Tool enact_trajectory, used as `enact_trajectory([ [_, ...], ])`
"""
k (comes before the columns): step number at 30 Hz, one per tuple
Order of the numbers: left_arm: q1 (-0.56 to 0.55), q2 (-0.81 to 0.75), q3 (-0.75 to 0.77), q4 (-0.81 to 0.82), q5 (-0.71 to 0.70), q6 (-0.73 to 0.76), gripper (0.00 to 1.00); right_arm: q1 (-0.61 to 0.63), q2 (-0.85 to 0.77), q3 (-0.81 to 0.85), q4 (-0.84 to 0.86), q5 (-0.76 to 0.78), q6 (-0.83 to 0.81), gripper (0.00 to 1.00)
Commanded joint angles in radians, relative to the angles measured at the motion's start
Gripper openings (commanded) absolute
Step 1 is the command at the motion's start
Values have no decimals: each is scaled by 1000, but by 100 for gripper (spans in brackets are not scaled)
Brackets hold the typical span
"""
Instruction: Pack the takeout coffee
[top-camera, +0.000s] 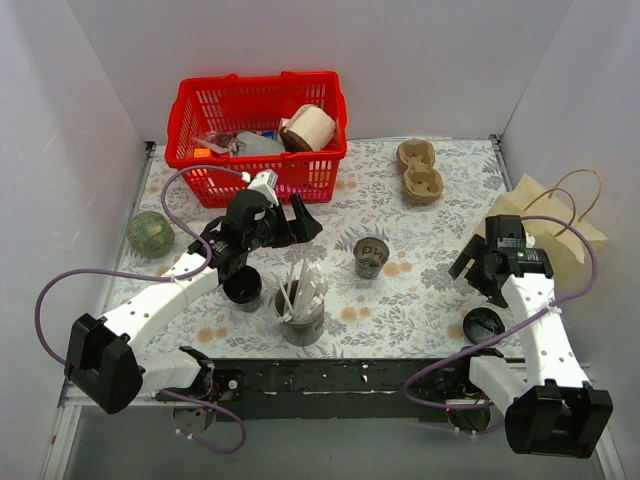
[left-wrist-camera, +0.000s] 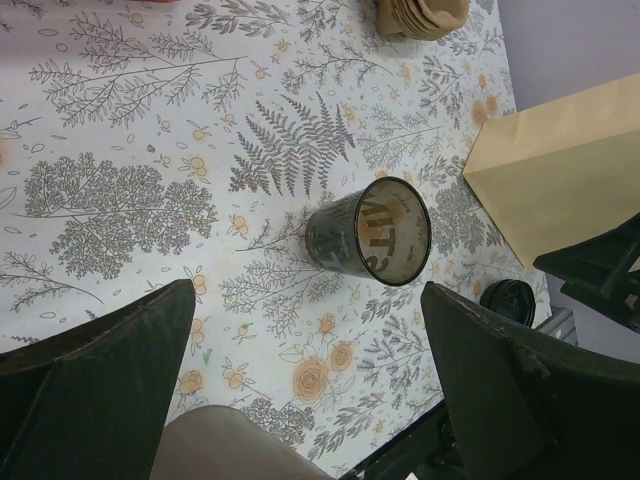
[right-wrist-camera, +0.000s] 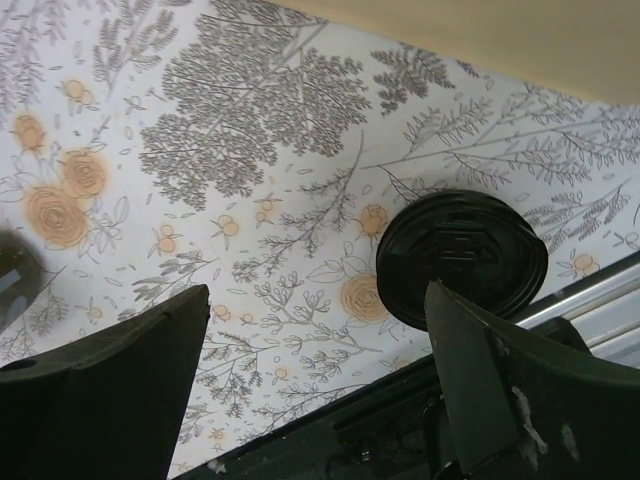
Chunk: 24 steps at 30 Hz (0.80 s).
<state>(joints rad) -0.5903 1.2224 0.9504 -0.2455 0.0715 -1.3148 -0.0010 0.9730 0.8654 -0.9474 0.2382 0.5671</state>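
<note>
Black lid (top-camera: 483, 325): loose, 4 o'clock on desk (top-camera: 440, 230), not yet bagged.
Left hand (left-wrist-camera: 308, 288): spread, empty.
Right hand (right-wrist-camera: 315, 290): spread, empty.

Top cam high; wrist cams near, facing table (left-wrist-camera: 130, 120).

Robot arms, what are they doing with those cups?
The right gripper, open and empty, hovers next to a loose black lid. The lid lies near the front edge of the table, outside the paper bag. The left gripper, also open and empty, hangs above an open printed cup.
</note>
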Motion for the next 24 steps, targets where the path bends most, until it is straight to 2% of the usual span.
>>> enact_trajectory([
  [1, 1, -27, -15, 48, 11, 22, 98, -37, 3, -63, -42, -5, 59, 95],
  [10, 1, -18, -16, 49, -4, 34, 98, -37, 55, -196, 47, -17, 79, 89],
  [12, 1, -15, -19, 54, 2, 34, 98, -37, 62, -226, 91, -82, 32, 83],
  [17, 1, -6, -13, 54, 33, 31, 98, -36, 56, -304, 237, -230, -35, 80],
  [24, 1, -20, -16, 55, 45, 22, 98, -1, 21, -316, 283, -344, -64, 76],
])
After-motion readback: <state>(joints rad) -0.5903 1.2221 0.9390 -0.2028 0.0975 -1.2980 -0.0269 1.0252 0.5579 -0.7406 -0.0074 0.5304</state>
